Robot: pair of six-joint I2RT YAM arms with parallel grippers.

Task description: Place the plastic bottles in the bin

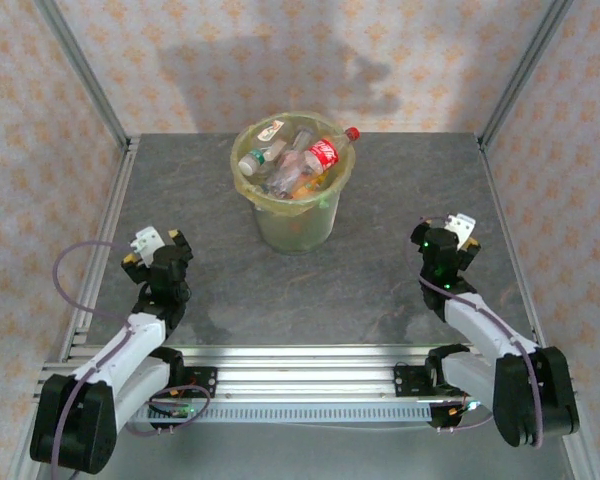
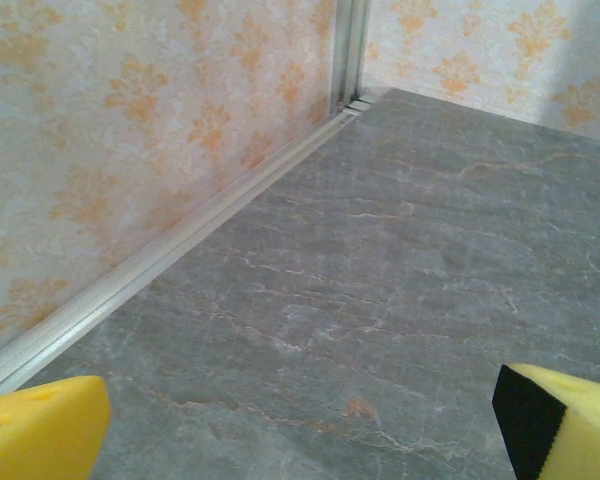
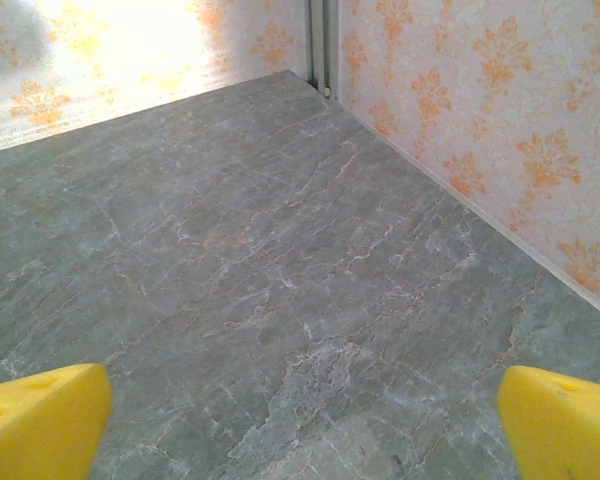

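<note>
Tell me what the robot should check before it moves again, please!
1. Is the left pincer open and holding nothing? ok.
2. Is the right pincer open and holding nothing? ok.
3. Is the bin standing upright on the table? ok.
4. Are the plastic bottles piled in the bin? ok.
5. Is every bottle fully inside? not ok: the red-capped bottle pokes out over the rim.
6. Is a bottle hiding behind the bin? cannot tell.
</note>
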